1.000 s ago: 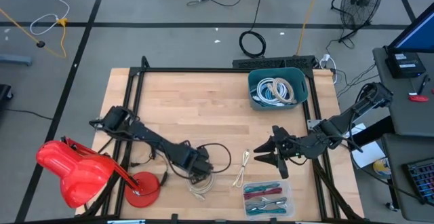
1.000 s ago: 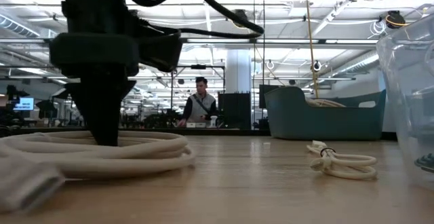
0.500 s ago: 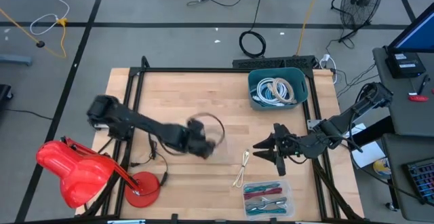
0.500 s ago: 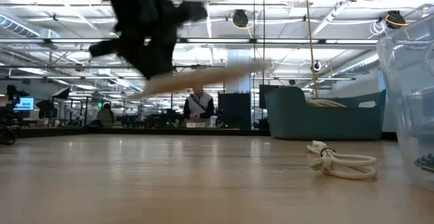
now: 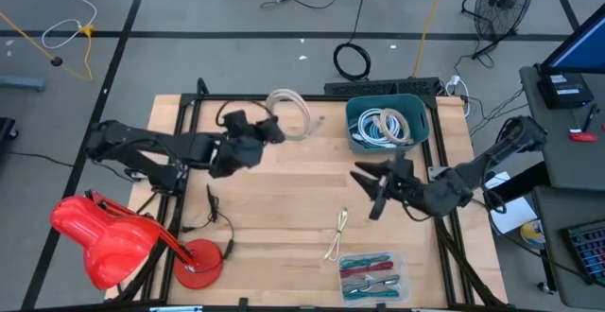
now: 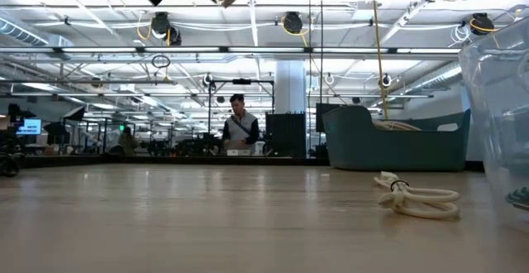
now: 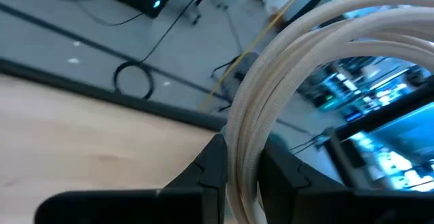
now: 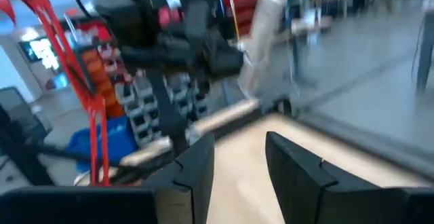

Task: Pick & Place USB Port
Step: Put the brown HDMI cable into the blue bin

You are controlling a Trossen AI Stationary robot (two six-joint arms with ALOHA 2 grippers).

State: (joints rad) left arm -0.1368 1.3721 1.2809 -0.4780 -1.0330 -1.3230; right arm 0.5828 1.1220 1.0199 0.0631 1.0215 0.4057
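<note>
My left end effector (image 5: 267,130) grips the white cable coil (image 5: 293,113) aloft, teal bin (image 5: 388,123) ahead; right end effector (image 5: 369,190) rises, parted.

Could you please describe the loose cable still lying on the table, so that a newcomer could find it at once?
Start at the teal bin at the table's far right. Nearer the front edge is a clear plastic box of coloured cables. The small cream cable lies just left of that box, the only pale cable bare on the wood.
</note>
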